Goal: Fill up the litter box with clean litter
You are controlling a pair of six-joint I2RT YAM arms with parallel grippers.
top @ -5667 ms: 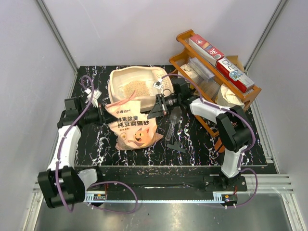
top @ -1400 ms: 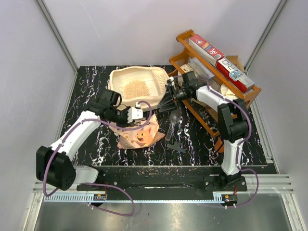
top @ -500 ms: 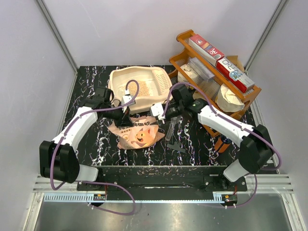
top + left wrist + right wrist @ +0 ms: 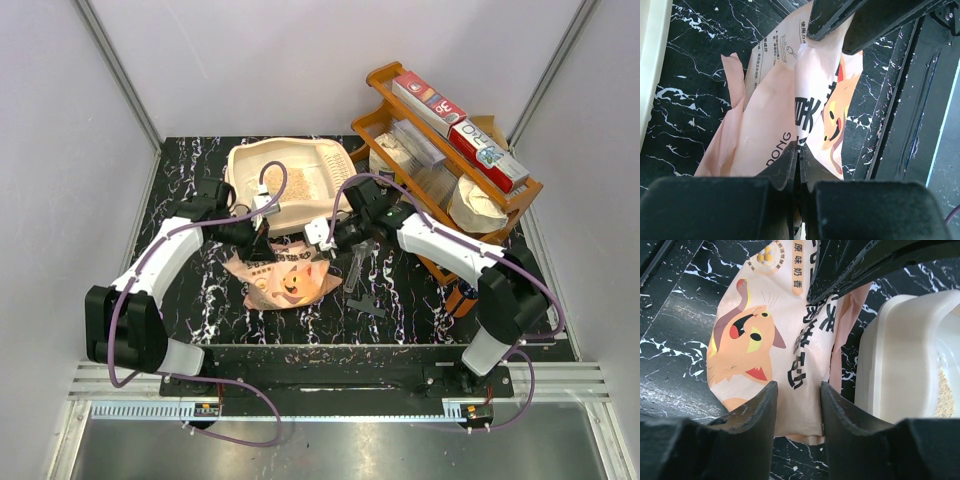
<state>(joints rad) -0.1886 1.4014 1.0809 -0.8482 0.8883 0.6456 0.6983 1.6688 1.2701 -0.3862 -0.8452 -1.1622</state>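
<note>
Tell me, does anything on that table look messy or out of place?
The pink litter bag is held upright on the table in front of the litter box, one fold pinched in the left fingers. The litter covers only part of the box floor.

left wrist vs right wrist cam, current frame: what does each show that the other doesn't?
Left wrist only: a dark rail past the table edge.
Right wrist only: the bag's whole cat face, and clean litter inside the litter box.
Both: both grippers at the pink-orange bag, held upright on the black marble table, with a cream box wall beside it.
</note>
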